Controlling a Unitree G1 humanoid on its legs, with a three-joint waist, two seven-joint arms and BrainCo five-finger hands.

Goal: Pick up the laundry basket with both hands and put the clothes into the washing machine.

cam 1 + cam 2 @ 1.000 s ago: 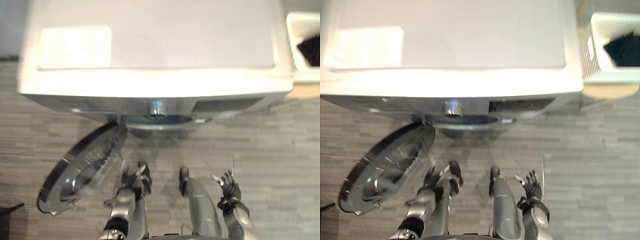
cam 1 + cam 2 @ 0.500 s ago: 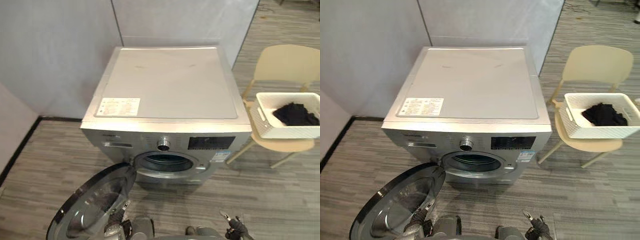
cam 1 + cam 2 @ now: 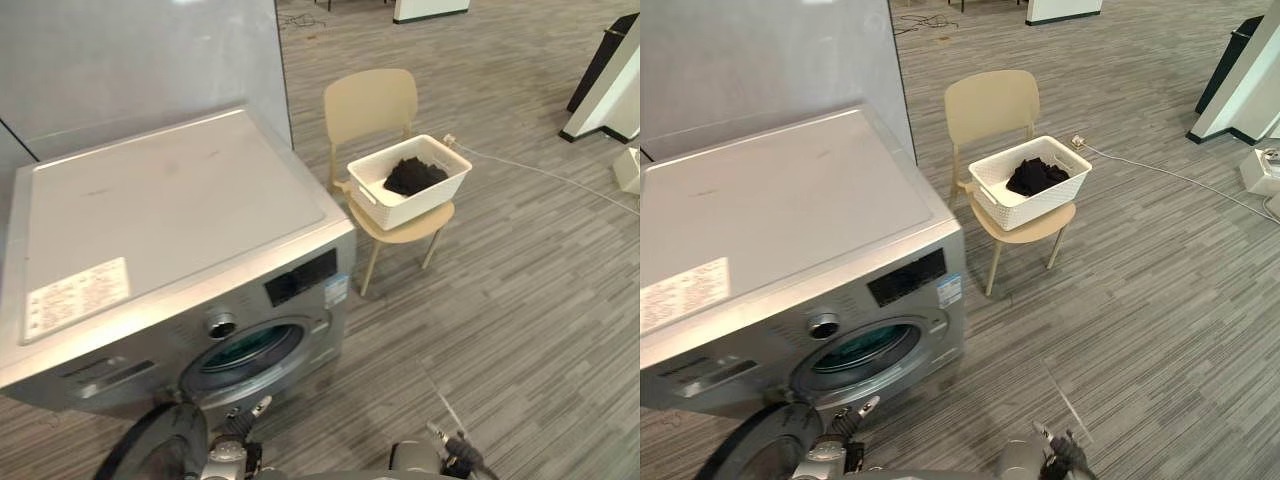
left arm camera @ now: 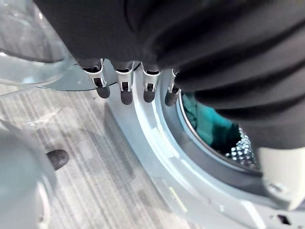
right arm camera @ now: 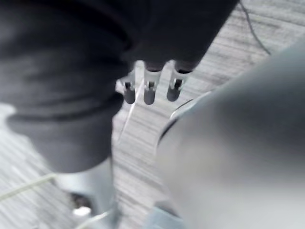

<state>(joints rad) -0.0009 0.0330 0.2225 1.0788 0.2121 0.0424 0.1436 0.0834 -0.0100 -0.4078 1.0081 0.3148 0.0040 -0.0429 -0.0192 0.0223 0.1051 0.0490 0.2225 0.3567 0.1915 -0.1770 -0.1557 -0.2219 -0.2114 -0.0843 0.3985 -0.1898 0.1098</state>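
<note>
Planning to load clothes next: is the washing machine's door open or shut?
Open. The door is swung out away from the washing machine, leaving the round drum opening uncovered.

White laundry basket (image 3: 420, 206) of dark clothes (image 3: 412, 176), seemingly crumpled, on chair (image 3: 371, 100) beside washing machine (image 3: 170, 200)

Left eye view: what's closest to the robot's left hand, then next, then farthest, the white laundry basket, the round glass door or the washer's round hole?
1. The round glass washer door, open, right beside the left hand.
2. The round washer opening, just beyond the hand.
3. The white plastic laundry basket, far right on the beige chair.
</note>
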